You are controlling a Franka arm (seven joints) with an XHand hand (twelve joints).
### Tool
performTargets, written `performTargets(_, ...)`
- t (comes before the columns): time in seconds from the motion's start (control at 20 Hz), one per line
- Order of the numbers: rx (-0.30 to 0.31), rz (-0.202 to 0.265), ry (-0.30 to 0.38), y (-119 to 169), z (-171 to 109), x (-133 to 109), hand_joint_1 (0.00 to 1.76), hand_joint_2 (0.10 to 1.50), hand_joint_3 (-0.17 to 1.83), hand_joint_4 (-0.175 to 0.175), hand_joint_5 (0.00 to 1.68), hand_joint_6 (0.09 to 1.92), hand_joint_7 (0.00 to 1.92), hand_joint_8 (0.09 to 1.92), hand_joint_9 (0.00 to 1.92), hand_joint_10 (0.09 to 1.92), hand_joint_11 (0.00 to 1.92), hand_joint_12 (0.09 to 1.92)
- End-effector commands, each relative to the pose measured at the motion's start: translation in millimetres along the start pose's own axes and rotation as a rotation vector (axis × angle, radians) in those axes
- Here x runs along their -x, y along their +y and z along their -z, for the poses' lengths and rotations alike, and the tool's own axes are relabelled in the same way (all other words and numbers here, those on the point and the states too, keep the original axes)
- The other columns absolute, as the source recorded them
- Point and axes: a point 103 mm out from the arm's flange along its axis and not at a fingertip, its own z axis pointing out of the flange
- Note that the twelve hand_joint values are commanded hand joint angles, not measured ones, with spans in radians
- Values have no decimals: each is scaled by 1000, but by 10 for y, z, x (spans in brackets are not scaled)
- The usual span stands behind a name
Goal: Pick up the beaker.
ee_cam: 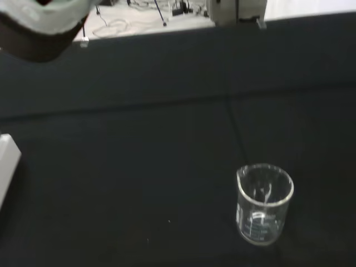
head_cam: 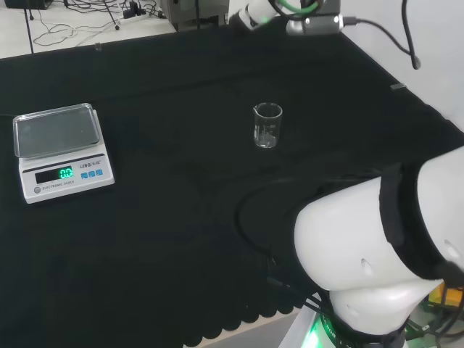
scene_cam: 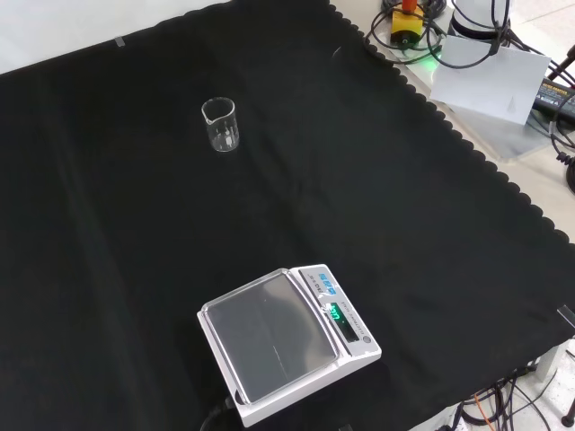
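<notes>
A small clear glass beaker [head_cam: 267,125] stands upright and alone on the black cloth, near the middle of the bench in the head view. The front view has the beaker [scene_cam: 221,124] in its upper left part. Seen from the wrist, the beaker [ee_cam: 263,203] stands some way off on the cloth and looks empty. A blurred white and black part of the hand [ee_cam: 41,25] sits at the wrist view's corner, well apart from the beaker; its fingers cannot be made out.
A white electronic scale [head_cam: 61,151] with a lit green display stands at the left in the head view; the same scale [scene_cam: 286,343] sits low and central in the front view. The arm's white links [head_cam: 377,246] rise at the head view's lower right. Cables lie past the cloth's scalloped edge [scene_cam: 467,144].
</notes>
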Motion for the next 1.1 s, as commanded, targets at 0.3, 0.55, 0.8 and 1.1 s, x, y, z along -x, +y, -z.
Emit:
performTargets(0.3, -68, -20, 70, 677, -1211, 445, 713, 673, 384, -19, 110, 87, 162, 757, 173, 849, 0, 1156)
performTargets(0.55, -80, -40, 112, 842, -1741, 551, 712, 682, 368, -15, 91, 87, 97, 748, 152, 852, 0, 1117)
performTargets(0.8, -104, -67, 144, 936, -2213, 555, 697, 688, 350, -10, 89, 87, 74, 747, 138, 857, 0, 1059)
performTargets(1.1, -126, -72, 145, 995, -2462, 497, 650, 684, 318, 11, 87, 87, 29, 719, 87, 858, 0, 948)
